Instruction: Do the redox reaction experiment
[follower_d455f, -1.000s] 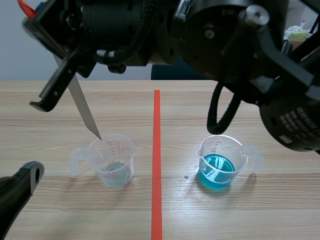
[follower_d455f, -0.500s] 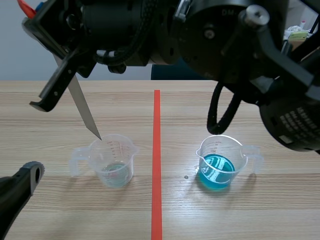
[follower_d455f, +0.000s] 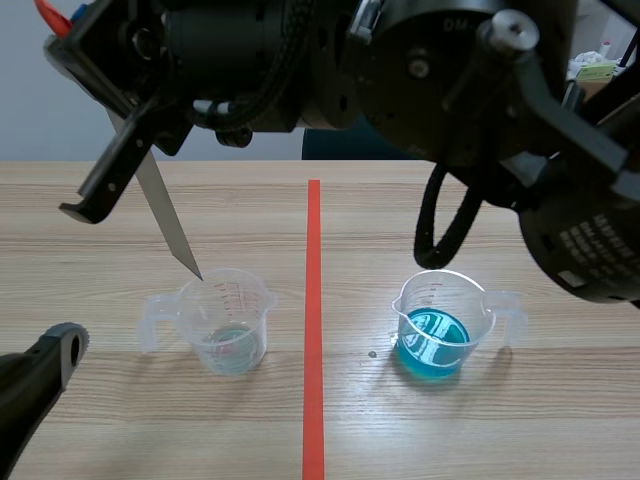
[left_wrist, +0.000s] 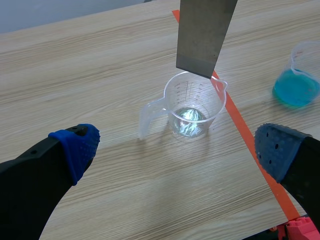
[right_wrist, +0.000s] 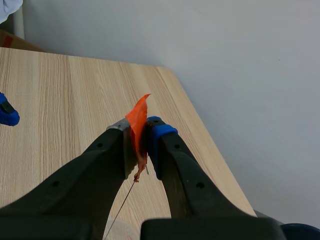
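Dangling tip-down from right claw (right_wrist: 140, 131), clenched on its top end, metal strip (follower_d455f: 168, 225) slants over clear beaker (follower_d455f: 228, 322), tip just above rim; plunge likely straight down. Left claw (left_wrist: 175, 147) open, hovering near beaker.

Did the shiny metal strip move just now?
No. The metal strip still has its tip at the clear cup's rim, left of the red tape line.

A flat grey metal strip (follower_d455f: 168, 225) hangs tilted, its lower tip at the far left rim of a clear plastic measuring cup (follower_d455f: 228, 322) holding a little clear liquid. Well apart to the right, a second cup (follower_d455f: 440, 325) stands upright, part-filled with blue liquid.
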